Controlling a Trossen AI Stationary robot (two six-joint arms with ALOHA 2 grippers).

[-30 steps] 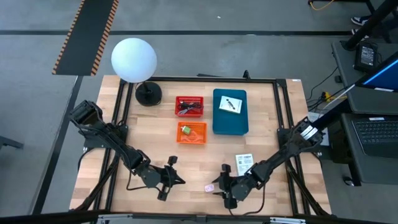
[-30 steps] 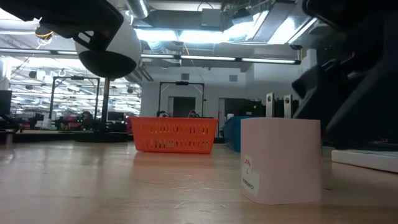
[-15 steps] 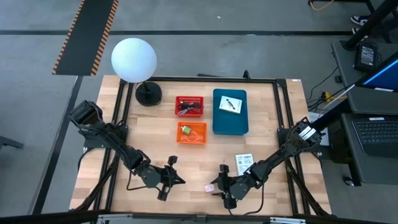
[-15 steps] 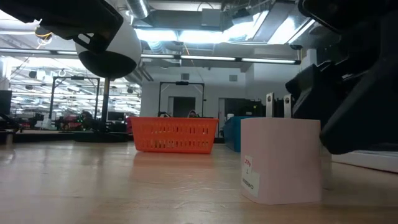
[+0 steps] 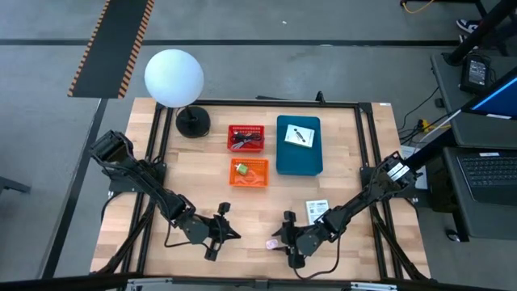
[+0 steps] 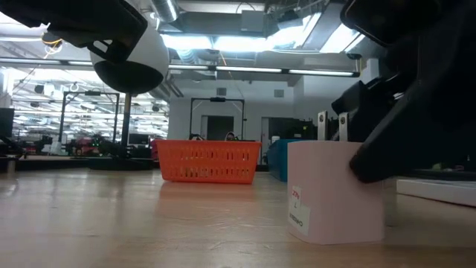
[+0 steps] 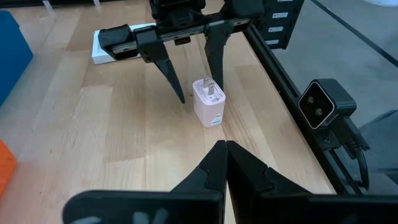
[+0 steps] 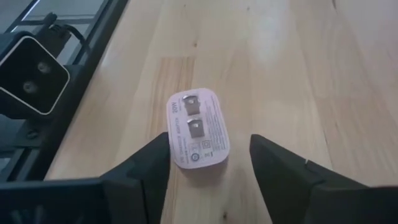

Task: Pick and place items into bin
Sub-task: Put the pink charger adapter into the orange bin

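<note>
A small pale-pink plug adapter [image 8: 198, 135] stands on the wood near the table's near edge, its two metal prongs pointing up; it also shows in the high view [image 5: 272, 242] and the low view [image 6: 335, 192]. My right gripper [image 5: 283, 238] is low at the table and open, one finger on each side of the adapter [image 7: 208, 102]. My left gripper [image 5: 224, 229] rests to the adapter's left, shut, holding nothing. One white printed packet [image 5: 317, 210] lies flat on the table. Another packet [image 5: 299, 135] lies on the blue bin [image 5: 299, 158]. My right gripper comes at the pink adapter slanting down from the table's right side, fingers astride it. One finger [image 8: 152, 165] stands right at the adapter's side wall [image 8: 171, 140]; whether it touches, I cannot tell. The other finger [image 8: 273, 163] is clearly apart. The adapter stands upright on the table.
A red basket [image 5: 245, 138] holds dark cords, and an orange basket [image 5: 249, 173] sits just nearer. The white globe lamp [image 5: 174, 77] stands at the far left corner. A black frame rail [image 8: 74, 81] runs along the near edge. Bare wood lies between the grippers and the baskets.
My right gripper has slid along the table toward the left edge, staying open, so that its fingers now stand around the pink adapter instead of short of it. The adapter has stayed in place.
</note>
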